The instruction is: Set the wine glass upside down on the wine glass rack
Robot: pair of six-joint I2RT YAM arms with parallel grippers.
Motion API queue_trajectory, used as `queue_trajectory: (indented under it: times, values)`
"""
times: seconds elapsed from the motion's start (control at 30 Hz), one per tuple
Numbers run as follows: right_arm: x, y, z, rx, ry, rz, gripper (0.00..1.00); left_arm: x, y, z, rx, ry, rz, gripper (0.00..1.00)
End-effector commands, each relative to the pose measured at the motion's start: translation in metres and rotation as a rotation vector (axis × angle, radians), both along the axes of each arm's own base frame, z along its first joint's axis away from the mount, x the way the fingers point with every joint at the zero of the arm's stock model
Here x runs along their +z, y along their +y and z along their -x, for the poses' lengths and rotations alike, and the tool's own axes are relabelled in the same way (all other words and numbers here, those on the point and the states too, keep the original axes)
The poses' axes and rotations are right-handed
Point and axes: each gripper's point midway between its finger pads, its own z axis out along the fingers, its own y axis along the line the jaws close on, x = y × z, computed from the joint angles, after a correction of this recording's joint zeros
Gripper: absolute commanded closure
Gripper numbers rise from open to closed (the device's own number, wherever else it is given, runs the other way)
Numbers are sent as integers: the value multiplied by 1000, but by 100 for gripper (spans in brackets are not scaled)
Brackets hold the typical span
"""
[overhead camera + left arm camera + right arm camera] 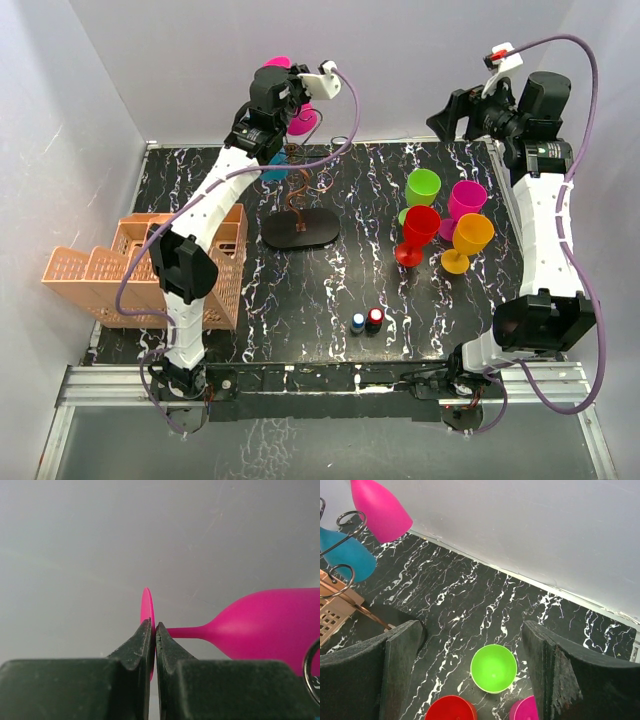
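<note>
My left gripper is shut on the flat foot of a magenta wine glass, which lies sideways with its bowl to the right. From above, the left gripper holds that glass high over the wine glass rack, a thin brown wire stand on a black oval base. The right wrist view shows the magenta bowl just beside the rack's curled scroll arms, where a teal glass hangs. My right gripper is open and holds nothing, raised at the back right.
Green, magenta, red and orange glasses stand upright at the right of the table. An orange lattice crate sits at the left edge. Two small bottles stand near the front.
</note>
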Motion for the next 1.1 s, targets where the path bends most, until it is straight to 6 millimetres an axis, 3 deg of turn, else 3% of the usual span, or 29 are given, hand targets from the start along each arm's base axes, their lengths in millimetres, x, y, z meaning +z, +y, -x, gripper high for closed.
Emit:
queue_trajectory:
  times: [0.0, 1.07]
  values:
    - [29, 0, 9, 23, -95, -25, 11, 60, 5, 37, -62, -81, 30, 100]
    - [13, -14, 10, 47, -66, -101, 10, 26, -14, 79, -154, 85, -88, 100]
